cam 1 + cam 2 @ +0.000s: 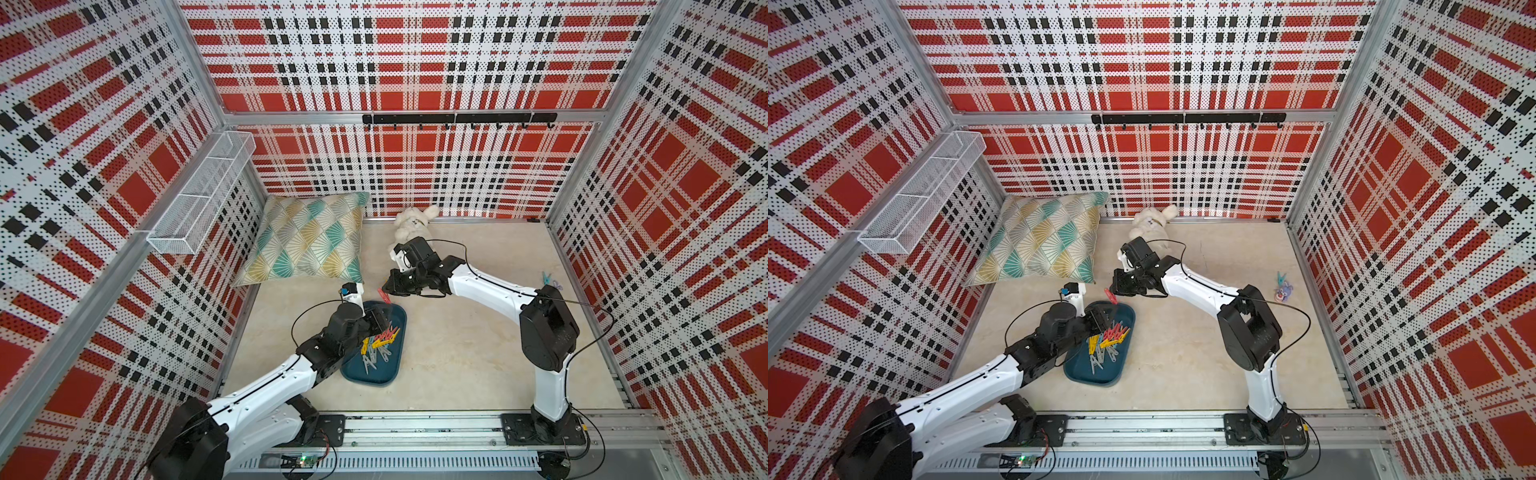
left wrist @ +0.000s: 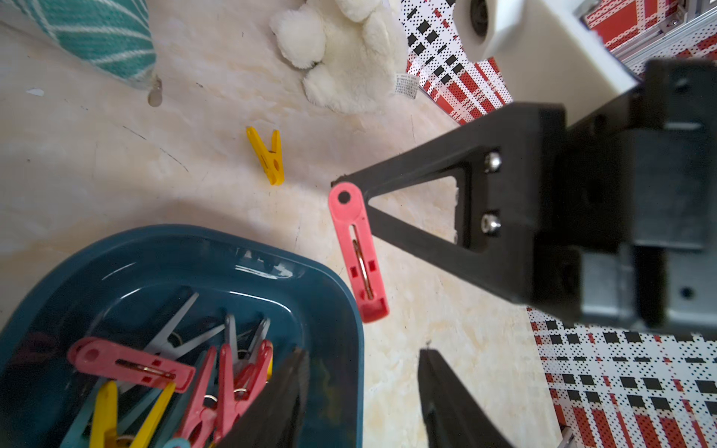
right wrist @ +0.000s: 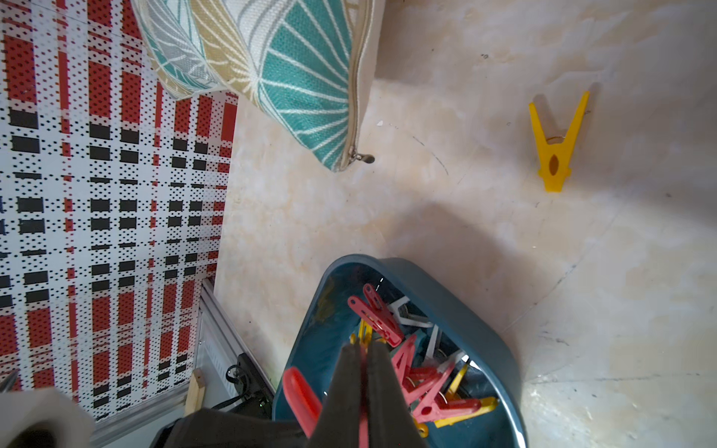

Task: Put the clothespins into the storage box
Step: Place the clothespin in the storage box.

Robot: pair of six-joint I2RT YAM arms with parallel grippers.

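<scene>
Teal-blue plastic, the storage box lies on the beige counter just ahead of the left arm. It holds a loose heap of clothespins in red, yellow, grey and pale blue, and both top views show it so. The left claw hangs over the box's far half. The right claw hovers at the far rim, pinching a red clothespin. A light blue clothespin lies well apart, near the right wall. A white mesh basket hangs on the left wall, and a patterned cushion and a white plush toy sit at the back. In the left wrist view the left claw stands open and grips nothing, one side over the storage box and the other over bare counter. The red clothespin hangs from the tip of the right claw, just beside the box's rim. A yellow clothespin lies loose on the counter beyond it, and the plush toy's sewn tag carries print too small to read. In the right wrist view the right claw is clamped tight on the red clothespin above the heaped clothespins in the storage box. The yellow clothespin lies apart from the box on the counter.
</scene>
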